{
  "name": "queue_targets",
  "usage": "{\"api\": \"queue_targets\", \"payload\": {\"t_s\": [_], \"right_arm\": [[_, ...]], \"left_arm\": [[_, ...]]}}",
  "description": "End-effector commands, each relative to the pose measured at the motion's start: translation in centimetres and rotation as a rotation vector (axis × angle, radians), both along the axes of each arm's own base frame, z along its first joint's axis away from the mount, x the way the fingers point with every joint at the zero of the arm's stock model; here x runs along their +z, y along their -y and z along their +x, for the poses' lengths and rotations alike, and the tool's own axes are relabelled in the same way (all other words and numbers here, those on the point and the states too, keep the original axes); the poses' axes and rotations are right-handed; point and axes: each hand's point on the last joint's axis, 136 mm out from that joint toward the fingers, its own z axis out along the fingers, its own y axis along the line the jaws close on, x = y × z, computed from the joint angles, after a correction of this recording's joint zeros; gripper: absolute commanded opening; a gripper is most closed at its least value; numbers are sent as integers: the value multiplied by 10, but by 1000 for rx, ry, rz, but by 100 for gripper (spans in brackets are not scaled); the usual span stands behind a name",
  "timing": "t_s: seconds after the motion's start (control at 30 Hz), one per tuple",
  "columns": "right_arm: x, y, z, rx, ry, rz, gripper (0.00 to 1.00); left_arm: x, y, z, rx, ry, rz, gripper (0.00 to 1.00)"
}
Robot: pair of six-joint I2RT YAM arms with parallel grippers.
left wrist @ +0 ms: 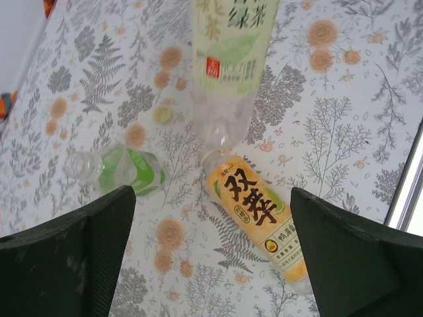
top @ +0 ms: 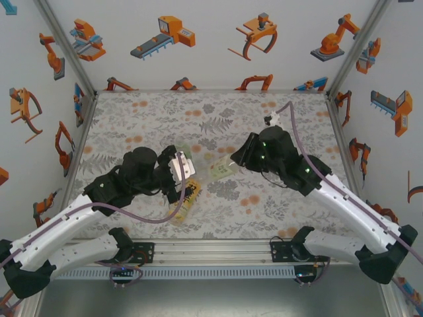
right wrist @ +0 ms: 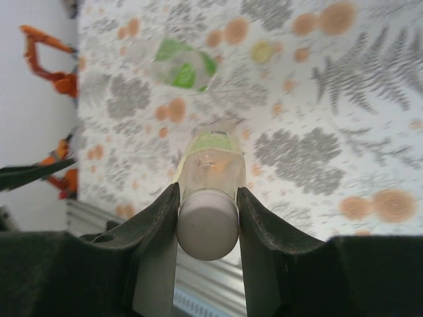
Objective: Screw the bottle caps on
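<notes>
Right gripper (right wrist: 207, 212) tight around white cap (right wrist: 206, 230); left gripper (left wrist: 211, 254) splayed wide over amber bottle (left wrist: 254, 212)

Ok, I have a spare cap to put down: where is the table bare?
Bare: the far strip of the table by the back wall, and the near patch right of the amber bottle. Crowded: the middle, where the left gripper, the right gripper and the clear bottle meet.

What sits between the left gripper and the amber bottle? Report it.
Nothing visible. The open left gripper hangs right over the amber bottle, which lies flat on the table. The clear bottle only meets its far end.
</notes>
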Motion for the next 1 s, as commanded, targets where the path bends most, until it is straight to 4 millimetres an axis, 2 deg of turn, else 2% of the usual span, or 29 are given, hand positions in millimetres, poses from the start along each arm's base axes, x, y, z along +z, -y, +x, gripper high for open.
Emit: {"api": "queue_targets", "payload": {"t_s": [0.0,0.13,0.33,0.47,0.6,0.67,0.8,0.97], "right_arm": [[16,12,21,64,80,-154,15],[16,26,61,56,105,-301,14],[15,31,130,70,136,-450,13],[10,32,181,77,145,-503,12],[0,35,219,84,136,-553,12],[-7,36,235,98,121,-589,13],[-23,34,253,130,68,-614,13],[-37,29,260,165,7,-612,16]], "left_arm": [[0,-18,12,134,-66,-69,92],[2,-34,19,233,-94,-137,91],[-1,-62,35,469,-162,-184,94],[-6,-73,36,559,-224,-196,93],[-9,-77,31,591,-275,-234,93],[-11,-78,28,594,-295,-255,93],[-15,-83,23,603,-310,-284,93],[-17,-90,19,614,-303,-292,93]]}}
